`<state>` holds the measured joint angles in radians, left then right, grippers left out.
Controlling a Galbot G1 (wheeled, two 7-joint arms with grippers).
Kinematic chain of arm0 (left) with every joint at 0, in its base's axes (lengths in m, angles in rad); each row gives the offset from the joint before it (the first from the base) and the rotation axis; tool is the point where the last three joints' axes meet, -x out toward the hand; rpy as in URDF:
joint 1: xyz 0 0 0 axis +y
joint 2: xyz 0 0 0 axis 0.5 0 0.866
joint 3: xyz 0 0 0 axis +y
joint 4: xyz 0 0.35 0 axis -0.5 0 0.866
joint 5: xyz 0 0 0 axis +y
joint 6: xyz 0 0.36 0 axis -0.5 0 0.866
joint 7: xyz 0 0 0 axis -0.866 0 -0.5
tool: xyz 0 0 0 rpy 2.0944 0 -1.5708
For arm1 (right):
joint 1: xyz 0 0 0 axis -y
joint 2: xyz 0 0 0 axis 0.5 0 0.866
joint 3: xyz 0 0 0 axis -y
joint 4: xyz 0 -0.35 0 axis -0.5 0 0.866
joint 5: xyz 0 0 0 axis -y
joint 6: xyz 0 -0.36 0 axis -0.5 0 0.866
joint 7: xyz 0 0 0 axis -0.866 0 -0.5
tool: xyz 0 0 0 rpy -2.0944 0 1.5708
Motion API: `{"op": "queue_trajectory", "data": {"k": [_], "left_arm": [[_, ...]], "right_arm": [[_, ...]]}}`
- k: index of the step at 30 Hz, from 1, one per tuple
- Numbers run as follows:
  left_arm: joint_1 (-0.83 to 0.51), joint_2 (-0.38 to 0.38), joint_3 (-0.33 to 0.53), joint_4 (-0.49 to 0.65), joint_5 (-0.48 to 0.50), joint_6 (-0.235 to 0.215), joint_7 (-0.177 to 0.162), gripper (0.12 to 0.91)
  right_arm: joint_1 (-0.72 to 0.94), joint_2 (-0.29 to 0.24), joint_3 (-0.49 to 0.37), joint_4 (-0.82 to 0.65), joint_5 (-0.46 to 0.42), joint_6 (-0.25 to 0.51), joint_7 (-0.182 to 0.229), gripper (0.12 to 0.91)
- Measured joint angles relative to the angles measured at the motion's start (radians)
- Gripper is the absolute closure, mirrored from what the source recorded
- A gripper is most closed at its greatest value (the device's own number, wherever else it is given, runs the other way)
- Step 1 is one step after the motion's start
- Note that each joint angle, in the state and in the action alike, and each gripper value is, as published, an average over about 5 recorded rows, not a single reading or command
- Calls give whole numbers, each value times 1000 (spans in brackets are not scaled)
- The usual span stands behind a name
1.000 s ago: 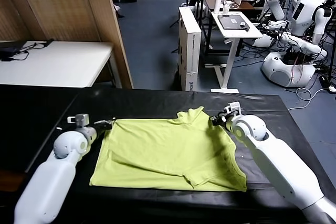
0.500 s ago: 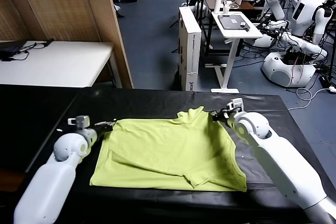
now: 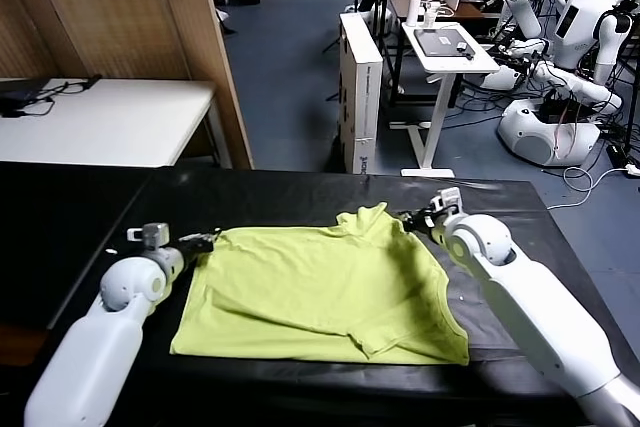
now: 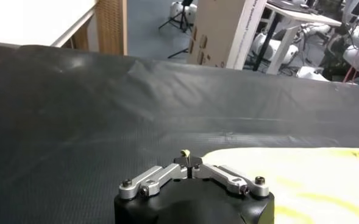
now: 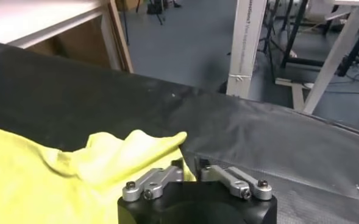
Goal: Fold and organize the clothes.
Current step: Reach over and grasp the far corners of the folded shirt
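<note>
The T-shirt (image 3: 325, 292) lies spread on the black table (image 3: 90, 207) in front of the robot, and only the left gripper pinches it at its far edge, so the main risk I see is an uneven pull. The left gripper (image 3: 207, 238) has its fingers together on only a thin bit of the far left corner (in the left wrist view just a small tip of cloth (image 4: 184, 153) shows above the closed fingers), so in my judgement this corner can slip out if the arm lifts or drags fast. The right gripper (image 3: 413, 224) is opening at the far right side, near the raised neck part. If one side slips, the fold will become crooked. The shirt is lime yellow-green, not flat: long wrinkles cross the middle, and the near right part is already doubled over itself.
</note>
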<state>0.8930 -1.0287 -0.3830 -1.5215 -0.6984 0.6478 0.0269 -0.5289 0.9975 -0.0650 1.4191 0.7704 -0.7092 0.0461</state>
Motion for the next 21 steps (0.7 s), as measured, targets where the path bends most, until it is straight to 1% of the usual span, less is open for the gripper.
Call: {"op": "queue_trajectory", "data": {"k": [1,2,4,5,7,10,11,12,14,15,17,21], "left_arm": [[0,0,0,0,0,0,0,882],[0,0,0,0,0,0,0,882],[0,0,0,0,0,0,0,882],[0,0,0,0,1,0,0,882],[0,0,0,0,1,0,1,882],[1,1,0,0,1,1,1,882],[2,1,0,1,1,1,2,882],[2,1,0,0,2,1,2,882],[4,2,-1,0,2,1,3,882],[5,2,-1,-1,3,1,3,882],[7,4,-3,-4,2,1,4,882],[13,7,-11,-15,0,2,3,882]], "right_arm": [[-1,0,-1,-3,-1,0,-1,182],[-2,0,-1,-5,-2,-1,-1,222],[-5,0,-2,-8,-4,-1,-3,314],[-7,0,-2,-9,-4,-1,-4,375],[-10,0,-1,-9,-6,0,-8,461],[-13,2,-1,-7,-9,0,-13,631],[-14,2,-1,-6,-10,1,-14,707],[-14,2,0,-5,-11,2,-16,763],[-15,2,2,-2,-12,7,-18,850],[-15,1,4,1,-13,11,-20,874],[-18,0,10,9,-14,22,-21,886],[-26,-4,26,31,-11,47,-23,886]]}}
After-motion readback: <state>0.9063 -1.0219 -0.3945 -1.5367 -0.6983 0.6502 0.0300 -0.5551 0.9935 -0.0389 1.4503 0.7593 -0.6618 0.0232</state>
